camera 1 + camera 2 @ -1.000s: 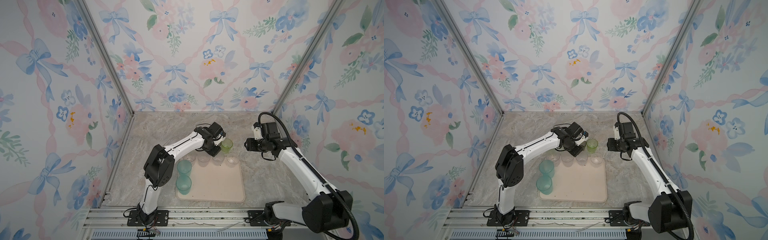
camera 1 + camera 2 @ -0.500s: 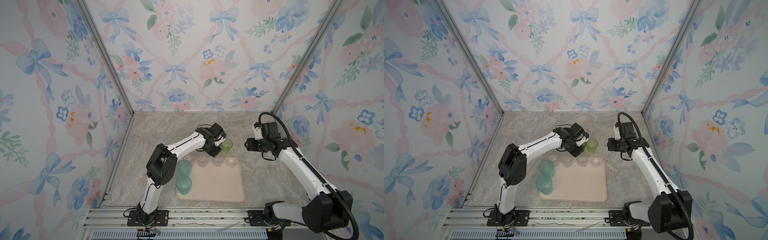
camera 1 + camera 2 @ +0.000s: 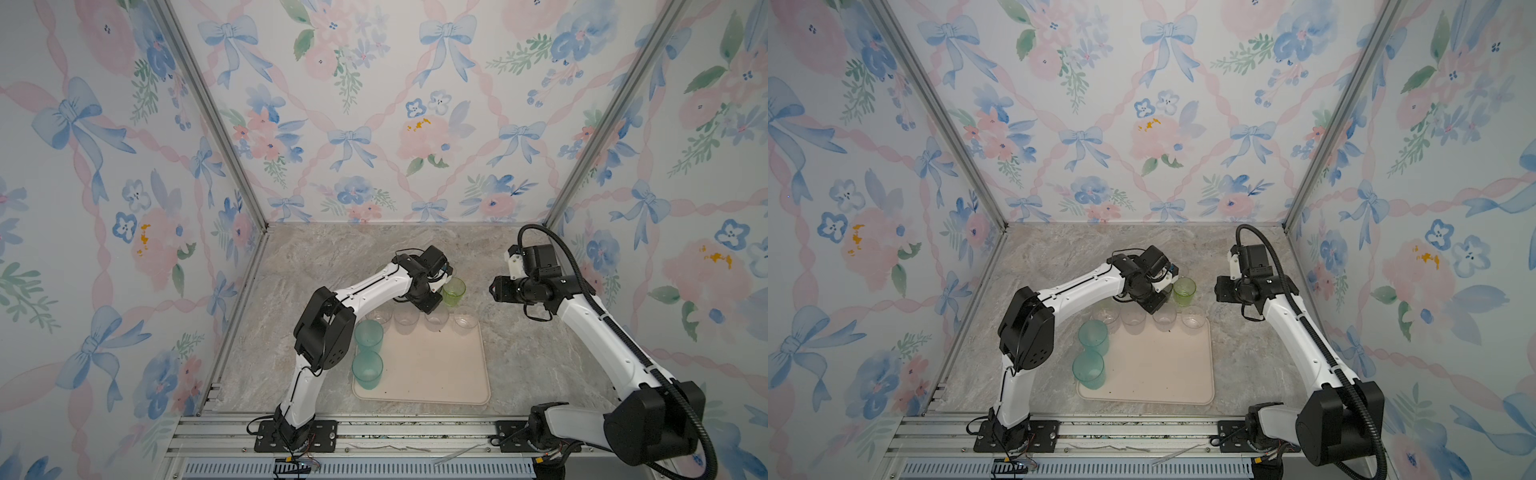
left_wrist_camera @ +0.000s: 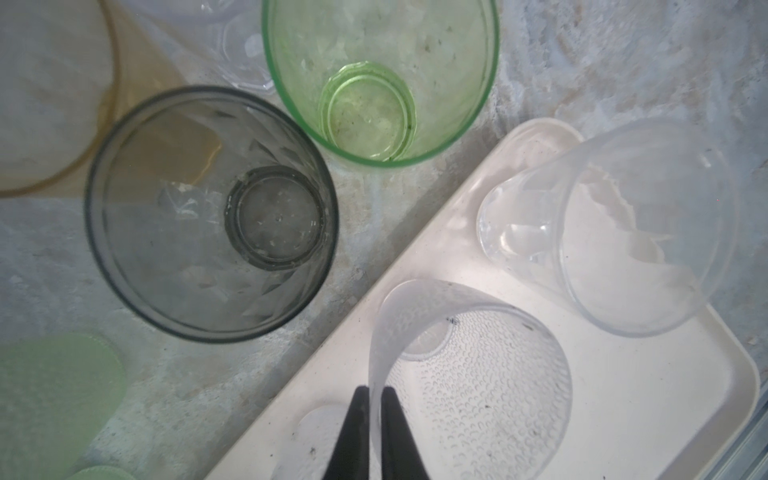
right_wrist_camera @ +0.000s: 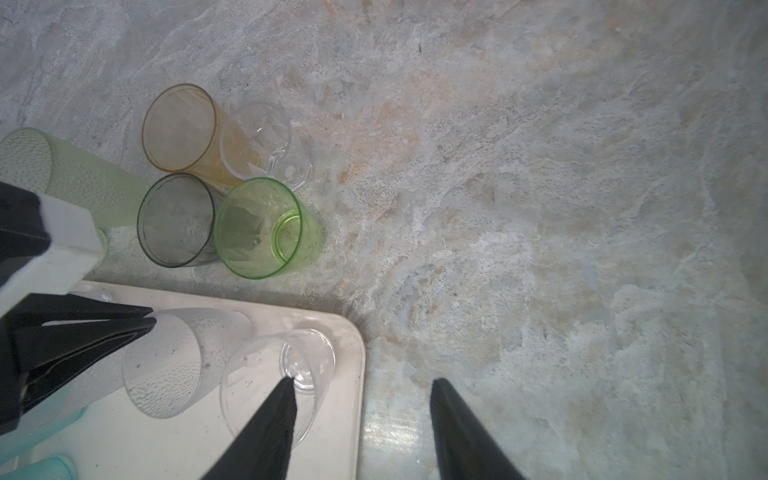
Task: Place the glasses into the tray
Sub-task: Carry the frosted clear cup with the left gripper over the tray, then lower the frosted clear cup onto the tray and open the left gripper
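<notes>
Though left arm (image 3: 374,291) barely moved, left pincer (image 4: 374,390) still pinches dimpled glass (image 4: 478,374) wall; glass looks seated on tray (image 4: 665,395), 12 o'clock edge. Release due. Right pincer (image 5: 361,380) spread, empty. Green glass (image 5: 257,226) waits on worktop (image 5: 540,208).

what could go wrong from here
The left gripper pinches only the thin rim of the dimpled glass; pulling away could tip it into the clear glass close beside it on the tray.
The grey glass and green glass stand packed together just off the tray; reaching for one may knock the other.
One finger of the open right gripper points at the clear glass; reaching straight in could strike it.
</notes>
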